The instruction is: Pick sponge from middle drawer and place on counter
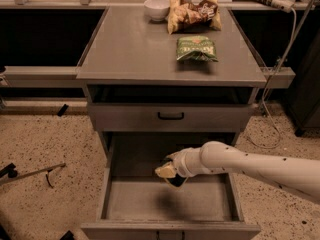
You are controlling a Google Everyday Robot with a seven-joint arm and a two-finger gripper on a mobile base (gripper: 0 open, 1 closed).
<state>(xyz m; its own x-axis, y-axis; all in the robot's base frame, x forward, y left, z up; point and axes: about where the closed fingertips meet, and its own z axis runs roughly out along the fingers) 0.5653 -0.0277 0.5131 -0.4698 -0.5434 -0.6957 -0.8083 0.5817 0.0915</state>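
Observation:
The middle drawer [125,204] is pulled open below the cabinet, and its grey floor is bare. My gripper [171,174] reaches into it from the right on the white arm. It is shut on the sponge [165,171] and holds it a little above the drawer floor; a shadow lies beneath it. The counter [135,44] is the cabinet's flat grey top, above and behind the gripper.
On the counter lie a green snack bag [196,49], a brown chip bag [192,11] and a white bowl [156,8]. The shallower drawer with a black loop handle [171,116] is closed. Cables hang at the right [280,59]. A tool lies on the speckled floor at the left [30,174].

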